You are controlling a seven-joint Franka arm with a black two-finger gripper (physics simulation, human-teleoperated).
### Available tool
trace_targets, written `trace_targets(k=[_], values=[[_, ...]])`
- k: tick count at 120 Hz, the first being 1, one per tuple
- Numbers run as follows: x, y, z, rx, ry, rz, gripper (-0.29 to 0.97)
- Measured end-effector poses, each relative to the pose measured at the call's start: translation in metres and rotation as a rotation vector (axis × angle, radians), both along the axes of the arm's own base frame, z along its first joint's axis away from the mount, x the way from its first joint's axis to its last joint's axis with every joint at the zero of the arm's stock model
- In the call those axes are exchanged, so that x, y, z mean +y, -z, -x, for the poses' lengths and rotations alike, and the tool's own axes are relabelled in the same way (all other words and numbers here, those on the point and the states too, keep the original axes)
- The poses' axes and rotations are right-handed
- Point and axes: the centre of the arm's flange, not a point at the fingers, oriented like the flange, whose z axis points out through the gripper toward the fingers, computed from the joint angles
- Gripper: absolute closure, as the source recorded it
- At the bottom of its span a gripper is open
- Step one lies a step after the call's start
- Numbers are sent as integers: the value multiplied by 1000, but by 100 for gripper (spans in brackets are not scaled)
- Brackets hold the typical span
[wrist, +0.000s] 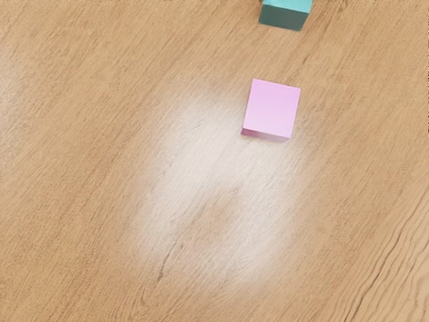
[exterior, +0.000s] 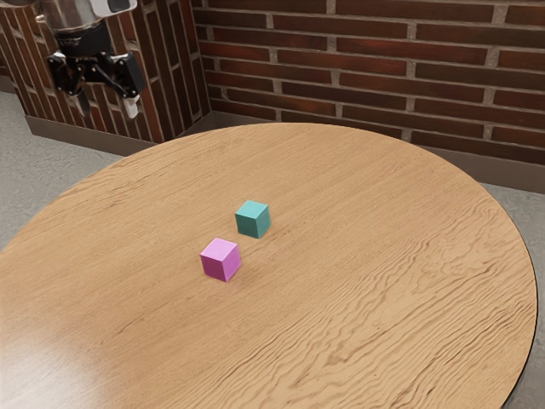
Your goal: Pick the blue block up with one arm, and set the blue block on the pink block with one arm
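A red brick wall (exterior: 383,68) backs a round wooden table (exterior: 383,281), and both cubes sit near its middle. The blue block (exterior: 253,219), which looks more teal to me, rests flat on the wood just beside the pink block (exterior: 220,259), apart but close.

That closeness is my main worry. If I come down with the jaws lined up toward the pink cube, I judge a finger could clip it and push my target off its spot. A grip off centre could also tilt the blue block, and it might then slide off the small pink top.

The gripper (exterior: 106,102) hangs high above the table's far edge, fingers spread, holding and touching nothing.
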Motion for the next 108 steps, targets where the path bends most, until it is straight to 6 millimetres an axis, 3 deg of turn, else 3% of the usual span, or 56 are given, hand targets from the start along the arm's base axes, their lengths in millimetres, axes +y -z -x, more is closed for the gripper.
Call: trace_targets(k=[24, 28, 32, 35, 41, 47, 56, 68, 77, 85, 92, 108], values=[[-1, 1, -12, 10, 30, -5, 0], [-1, -31, -5, -50, 35, -10, 0], [-5, -80, 9, -138, 43, -21, 0], [-13, -104, 19, -177, 58, -31, 0], [-38, -130, 35, -213, 108, -43, 0], [-54, -135, 38, -214, 142, -55, 0], [-54, -95, -2, -133, 144, -85, 0], [-49, -8, -75, -21, 141, -107, 0], [-30, 51, -102, 34, 119, -96, 0], [-19, 90, -120, 57, 105, -78, 0], [-10, 115, -127, 63, 93, -66, 0], [-3, 141, -142, 41, 91, -60, 0]])
